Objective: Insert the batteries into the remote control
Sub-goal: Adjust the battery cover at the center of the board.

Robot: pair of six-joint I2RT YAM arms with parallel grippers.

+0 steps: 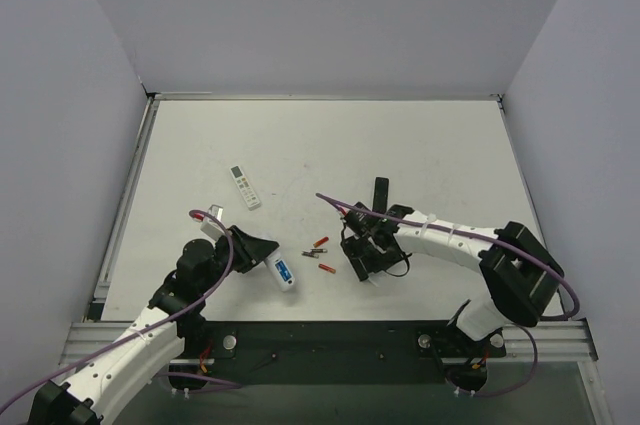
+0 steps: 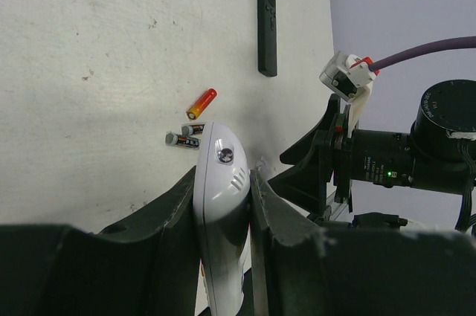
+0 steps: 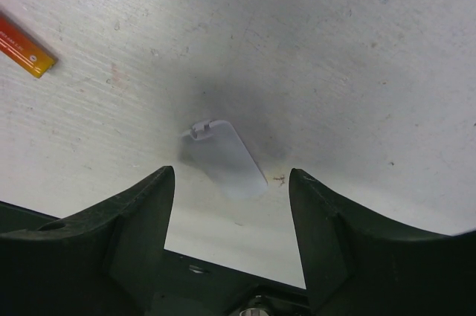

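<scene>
My left gripper [image 1: 271, 263] [image 2: 223, 179] is shut on the white remote control [image 1: 284, 273] [image 2: 222, 158] and grips it by its long edges. In the top view a blue patch [image 1: 283, 269] shows on the remote's upward face. It looks like the blue batteries in the recess, but it is too small to be sure. My right gripper [image 1: 368, 267] [image 3: 230, 178] is open and empty, just above a small white battery cover [image 3: 223, 158] that lies flat on the table.
Two red cells [image 1: 320, 242] [image 1: 326, 267] and two dark grey cells [image 1: 312, 254] lie between the grippers. A second white remote [image 1: 245, 186] lies at the back left. A black remote [image 1: 380, 193] [image 2: 267, 21] lies behind the right gripper.
</scene>
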